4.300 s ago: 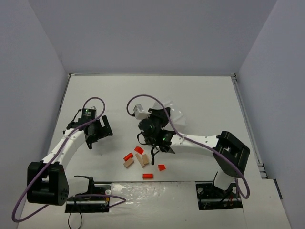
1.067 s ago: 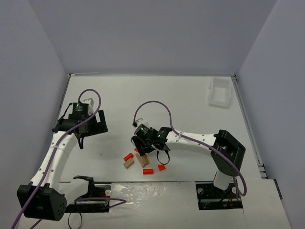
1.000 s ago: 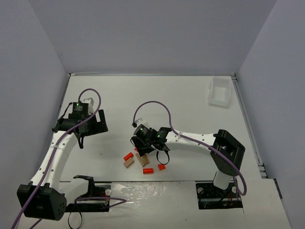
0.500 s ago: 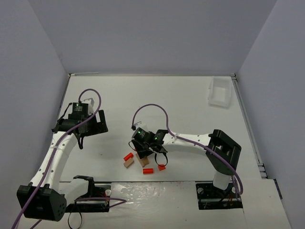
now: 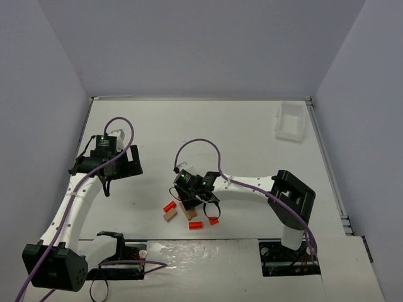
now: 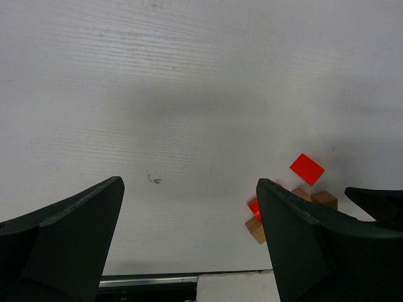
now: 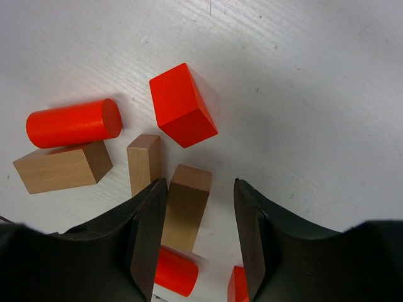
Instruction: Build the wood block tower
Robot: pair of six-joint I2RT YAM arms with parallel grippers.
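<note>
The right pincer (image 7: 198, 204), half open, straddles a tan block (image 7: 184, 214) (unclamped), its arm stretched low. The left pincer (image 6: 189, 217) gapes wide.

The left tool (image 6: 189, 189) hangs spread wide over a white table (image 6: 189, 75), with red and tan blocks (image 6: 306, 168) lower right.

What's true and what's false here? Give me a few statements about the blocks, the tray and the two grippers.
The right gripper straddles a tan block. True.
The wood blocks are stacked into a tower. False: they lie loose on the table.
The left gripper holds a block. False: it is open and empty.
The white tray sits apart from the blocks, near the far right corner. True.
</note>
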